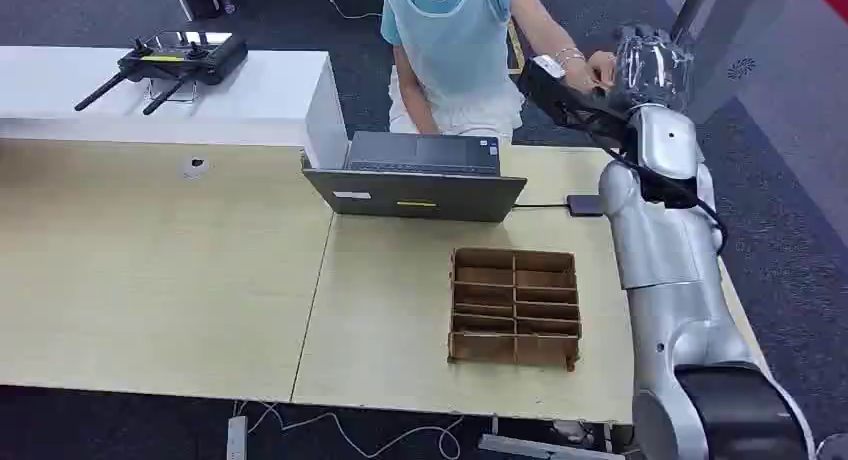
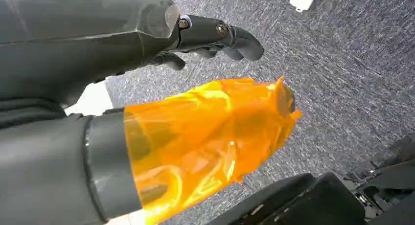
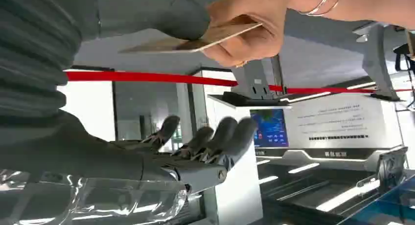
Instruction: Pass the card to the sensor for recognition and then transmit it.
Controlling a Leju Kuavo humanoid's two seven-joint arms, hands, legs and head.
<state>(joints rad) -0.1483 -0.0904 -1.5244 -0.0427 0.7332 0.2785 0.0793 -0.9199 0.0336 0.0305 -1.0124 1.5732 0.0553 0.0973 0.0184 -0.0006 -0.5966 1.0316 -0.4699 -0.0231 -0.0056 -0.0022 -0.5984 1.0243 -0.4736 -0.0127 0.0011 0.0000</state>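
Our right hand [image 3: 195,146] is raised toward the seated person, fingers spread and holding nothing, so that the card [image 3: 191,39] can be placed in it. That card sits pinched in the person's hand [image 3: 249,24], close to our thumb. Our left hand [image 2: 210,39] hangs low over the carpet, fingers loosely curled on nothing. We judge the handover not yet done.
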